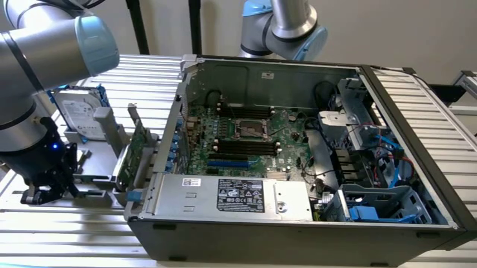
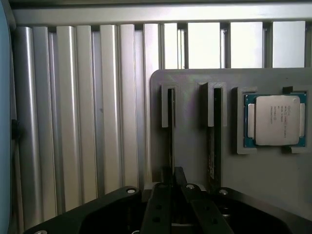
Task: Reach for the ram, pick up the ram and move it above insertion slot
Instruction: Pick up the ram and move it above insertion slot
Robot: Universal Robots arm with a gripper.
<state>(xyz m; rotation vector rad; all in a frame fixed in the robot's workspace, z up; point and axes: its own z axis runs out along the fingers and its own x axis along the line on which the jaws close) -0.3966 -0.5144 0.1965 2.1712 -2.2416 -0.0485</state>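
Ram (image 2: 171, 131) stands in holder (image 2: 191, 146), pinched by fingers (image 2: 160, 207) of the vertical arm (image 1: 26, 128).

**Bench and case: item count**

Computer case (image 1: 298, 240), one; power supply (image 1: 231, 195), one; processor socket (image 1: 249, 129), one; blue slot (image 1: 227, 164), one; insertion slot banks (image 1: 246, 148), two (sockets per bank unclear). Hard drive (image 1: 80, 114), one; expansion card (image 1: 138, 151), one; loose processor (image 2: 277, 119), one; ram (image 2: 171, 141), one, plus one further edge-on stick (image 2: 212, 146). Gripper (image 2: 172, 178), one.

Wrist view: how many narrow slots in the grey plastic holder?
2. One narrow slot lies in line with the black claw; the other sits beside the square silver processor.
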